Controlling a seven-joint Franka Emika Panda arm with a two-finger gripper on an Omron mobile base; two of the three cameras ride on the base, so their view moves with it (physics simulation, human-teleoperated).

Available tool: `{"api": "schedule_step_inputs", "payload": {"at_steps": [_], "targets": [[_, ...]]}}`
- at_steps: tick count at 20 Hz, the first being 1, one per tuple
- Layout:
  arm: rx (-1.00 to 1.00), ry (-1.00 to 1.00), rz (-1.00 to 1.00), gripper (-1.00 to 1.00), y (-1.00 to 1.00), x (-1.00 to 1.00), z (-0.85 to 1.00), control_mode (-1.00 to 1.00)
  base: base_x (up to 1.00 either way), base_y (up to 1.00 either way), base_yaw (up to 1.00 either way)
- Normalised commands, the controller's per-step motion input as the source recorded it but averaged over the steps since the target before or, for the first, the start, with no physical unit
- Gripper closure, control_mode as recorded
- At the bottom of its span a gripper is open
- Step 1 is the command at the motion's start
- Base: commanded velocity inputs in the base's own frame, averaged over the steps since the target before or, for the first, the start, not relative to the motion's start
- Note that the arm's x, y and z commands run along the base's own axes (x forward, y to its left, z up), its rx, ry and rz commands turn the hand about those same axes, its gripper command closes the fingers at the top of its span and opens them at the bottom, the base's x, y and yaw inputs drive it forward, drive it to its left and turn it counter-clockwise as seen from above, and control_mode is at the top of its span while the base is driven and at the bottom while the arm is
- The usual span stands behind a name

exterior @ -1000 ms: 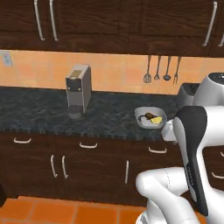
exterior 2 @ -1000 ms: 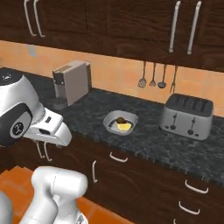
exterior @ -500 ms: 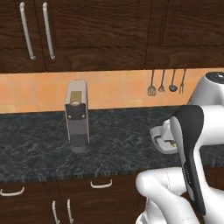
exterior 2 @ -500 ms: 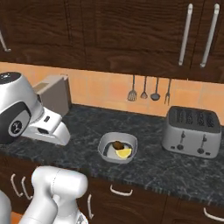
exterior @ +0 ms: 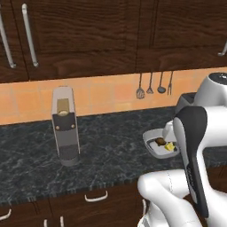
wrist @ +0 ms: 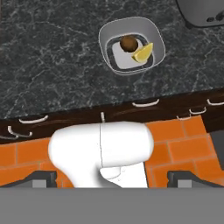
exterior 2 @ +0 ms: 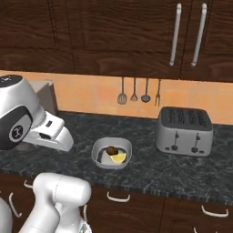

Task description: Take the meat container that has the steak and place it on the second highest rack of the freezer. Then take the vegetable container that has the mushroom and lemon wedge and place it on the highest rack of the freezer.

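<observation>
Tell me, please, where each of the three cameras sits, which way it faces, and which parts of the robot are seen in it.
Left base view: behind the arm on its left, facing the counter, the coffee machine and the grey container; the white arm rises at lower right.
Right base view: behind on the right, facing the container with mushroom and lemon wedge, and the toaster; the arm rises at lower left.
Hand view: on the hand, looking down at the container and orange floor; the open pincer shows its fingertips low.
All three share the container.

The robot's arm is covering the right part of the vegetable container [exterior: 156, 142]; the toaster [wrist: 202, 11] is running off at 1 o'clock.
</observation>
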Motion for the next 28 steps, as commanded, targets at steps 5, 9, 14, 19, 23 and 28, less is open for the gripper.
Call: {"api": "schedule_step_inputs", "payload": {"at_steps": [5, 9, 14, 19, 23, 28], "targets": [[0.0, 0.0, 0.0, -1.0, 0.0, 0.0, 0.0, 1.0, 0.01, 0.15, -0.31], [0.04, 0.0, -0.04, -1.0, -0.09, 0.14, -0.09, -1.0, 0.13, -0.05, -0.08], [0.2, 0.0, -0.2, -1.0, -0.54, 0.66, -0.7, -1.0, 0.0, 0.0, 0.0], [0.15, 0.01, -0.19, -1.0, -0.46, 0.6, -0.97, -1.0, 0.0, 0.0, 0.0], [0.02, 0.09, -0.19, -1.0, -0.38, 0.61, -0.74, -1.0, 0.0, 0.0, 0.0], [0.0, 0.16, -0.18, -1.0, -0.18, 0.85, -0.19, -1.0, 0.0, 0.0, 0.0]]}}
